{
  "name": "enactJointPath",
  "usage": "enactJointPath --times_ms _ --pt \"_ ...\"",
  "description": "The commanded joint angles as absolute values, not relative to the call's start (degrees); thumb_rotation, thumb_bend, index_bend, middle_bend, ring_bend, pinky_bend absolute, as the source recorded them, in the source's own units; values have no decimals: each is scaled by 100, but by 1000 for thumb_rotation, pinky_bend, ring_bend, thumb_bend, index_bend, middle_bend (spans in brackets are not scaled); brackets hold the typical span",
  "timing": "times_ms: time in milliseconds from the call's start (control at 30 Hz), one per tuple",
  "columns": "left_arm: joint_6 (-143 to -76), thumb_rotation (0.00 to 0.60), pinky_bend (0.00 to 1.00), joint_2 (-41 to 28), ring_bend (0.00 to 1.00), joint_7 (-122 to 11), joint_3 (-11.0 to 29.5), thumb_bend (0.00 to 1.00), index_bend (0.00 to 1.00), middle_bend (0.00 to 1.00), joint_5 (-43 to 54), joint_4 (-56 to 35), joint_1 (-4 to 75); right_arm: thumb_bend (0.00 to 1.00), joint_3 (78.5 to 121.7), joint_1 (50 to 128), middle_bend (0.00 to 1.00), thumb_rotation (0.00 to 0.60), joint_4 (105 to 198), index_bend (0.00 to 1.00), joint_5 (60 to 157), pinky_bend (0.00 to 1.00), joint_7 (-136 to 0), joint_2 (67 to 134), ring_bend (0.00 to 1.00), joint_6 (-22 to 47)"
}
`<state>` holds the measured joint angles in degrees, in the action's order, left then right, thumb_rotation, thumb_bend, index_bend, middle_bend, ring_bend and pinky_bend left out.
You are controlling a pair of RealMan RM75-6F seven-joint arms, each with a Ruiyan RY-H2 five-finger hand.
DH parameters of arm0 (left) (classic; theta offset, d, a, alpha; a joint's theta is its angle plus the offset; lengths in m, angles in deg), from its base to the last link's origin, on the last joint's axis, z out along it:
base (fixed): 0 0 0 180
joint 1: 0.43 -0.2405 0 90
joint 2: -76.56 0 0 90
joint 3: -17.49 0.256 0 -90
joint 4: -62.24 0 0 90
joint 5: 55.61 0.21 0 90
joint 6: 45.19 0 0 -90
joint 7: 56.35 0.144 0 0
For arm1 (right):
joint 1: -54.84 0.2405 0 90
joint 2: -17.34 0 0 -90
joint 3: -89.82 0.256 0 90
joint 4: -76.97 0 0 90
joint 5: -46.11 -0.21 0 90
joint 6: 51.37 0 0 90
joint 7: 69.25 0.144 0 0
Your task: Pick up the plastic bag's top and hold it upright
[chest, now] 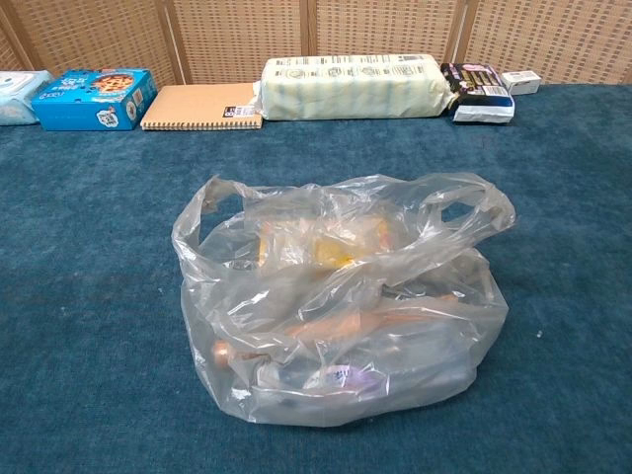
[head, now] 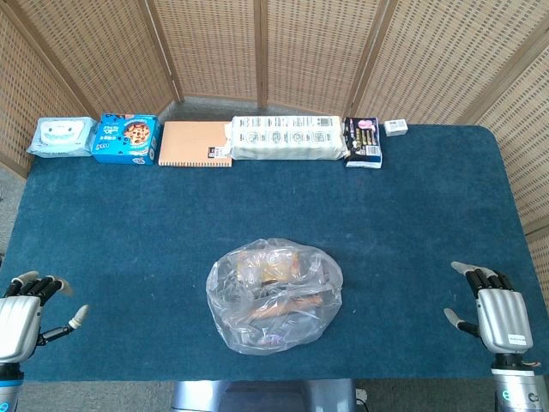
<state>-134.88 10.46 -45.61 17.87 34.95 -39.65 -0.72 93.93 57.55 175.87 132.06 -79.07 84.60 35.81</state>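
blue-carpeted desk [head: 412, 197] stands before woven screens [head: 206, 43]. plastic bag [head: 274, 296] lies slumped at front centre. left robot hand [head: 21, 318] and right robot hand [head: 497, 313] rest wide, empty, at front corners.

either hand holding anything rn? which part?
Nothing held. Left hand and right hand rest open, apart from the clear, filled plastic bag.

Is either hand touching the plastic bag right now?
Apart. The head view shows bare blue table between the plastic bag and both the left hand and right hand.
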Motion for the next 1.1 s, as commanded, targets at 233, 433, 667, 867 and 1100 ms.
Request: enactJointPath --times_ms 233,433,667,867,1100 --pt "-13414 54 208 1044 414 -4573 1801 236 465 422 3429 -3963 -60 175 9400 5780 312 600 17583 231 13161 238 -7925 8491 276 3530" --pt "-13485 57 208 1102 414 -4593 1804 237 466 422 3483 -3998 -80 175 9384 5754 312 600 17557 227 13200 238 -7869 8495 276 3582" --pt "-13432 59 208 1171 414 -4669 1804 232 466 422 3477 -4046 -51 175 9372 5730 312 600 17566 227 13244 239 -7838 8475 276 3633" --pt "-13393 55 208 1246 414 -4642 1752 229 465 421 3530 -4086 30 175 9379 5716 312 600 17609 226 13265 238 -7851 8436 276 3674" --pt "-13171 56 208 1399 414 -4545 1657 218 444 422 3690 -4154 290 175 9354 5704 312 600 17661 226 13287 238 -7885 8402 276 3673"
